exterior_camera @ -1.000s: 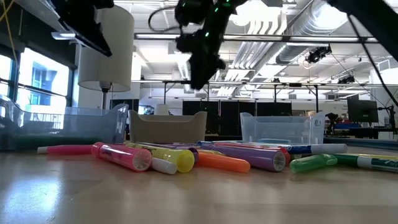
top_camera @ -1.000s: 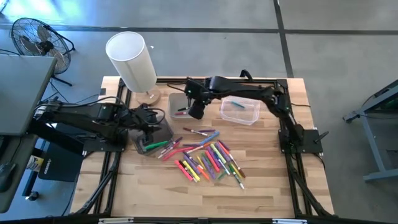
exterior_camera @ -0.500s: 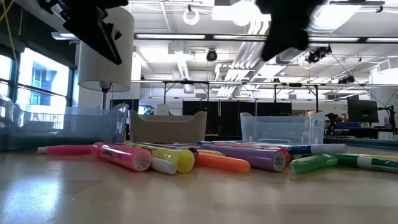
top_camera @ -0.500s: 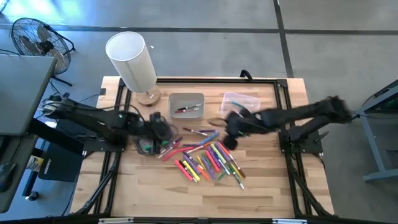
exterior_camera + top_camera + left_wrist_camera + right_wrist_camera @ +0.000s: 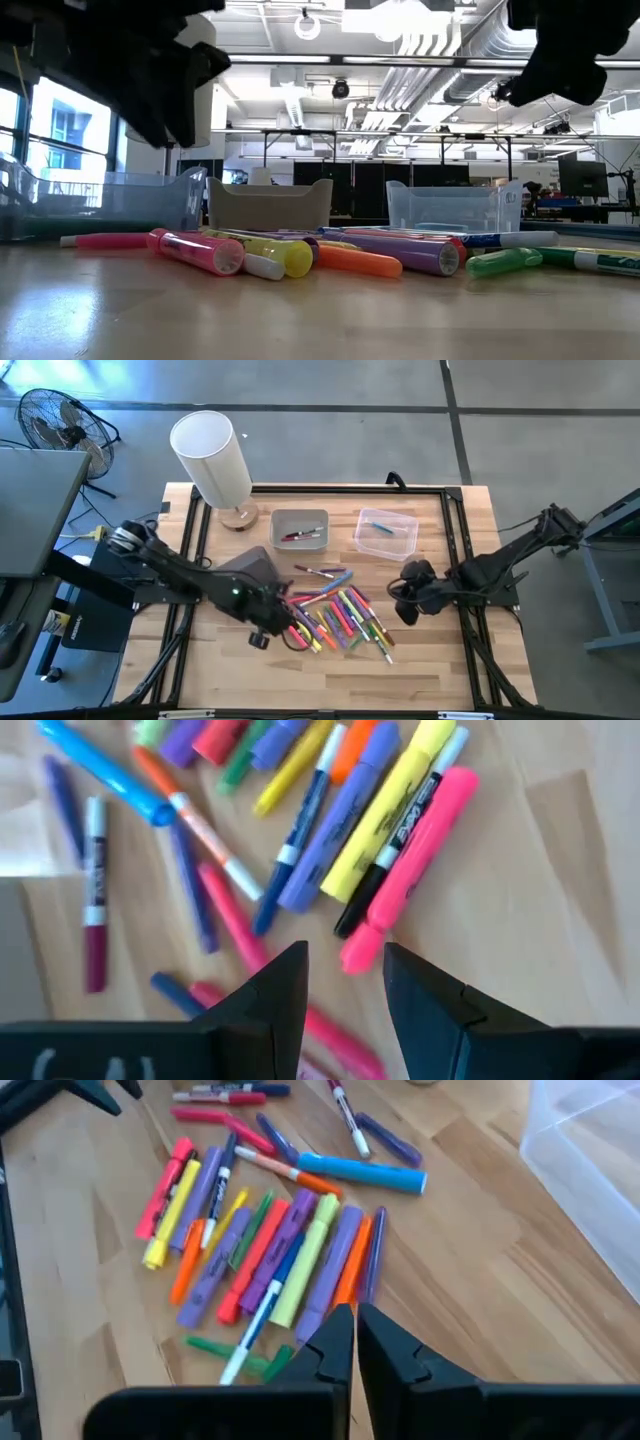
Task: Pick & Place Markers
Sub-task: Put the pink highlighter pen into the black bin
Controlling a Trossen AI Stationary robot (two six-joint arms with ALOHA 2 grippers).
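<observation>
The markers (image 5: 335, 615) sit in a loose pile at the center of the high view, on a pale wood-plank surface (image 5: 430, 660) with visible grain. They're thin plastic sticks — chunky pink, yellow and purple highlighters mixed with skinnier blue, green and orange pens, most lying roughly parallel, a few fanned out toward the top of the pile. In the low view they look smooth and a bit glossy, with round capped ends facing the camera.

The left gripper (image 5: 262, 637) hangs at the pile's left edge, lower center-left of the high view. In its wrist view the two dark angular fingers (image 5: 280, 995) are spread with a clear gap, right above a pink highlighter (image 5: 410, 860), holding nothing.

The right gripper (image 5: 408, 613) is just right of the pile, center-right in the high view. Its fingers (image 5: 335, 1342) are pressed nearly together with only a sliver between them — empty, pointing at the near end of the pile.

Above the pile, a grey bin (image 5: 300, 530) holds a couple of markers, and a clear plastic bin (image 5: 386, 535) to its right holds one blue pen. A white cylindrical lamp (image 5: 212, 458) stands at the upper left of the surface.
</observation>
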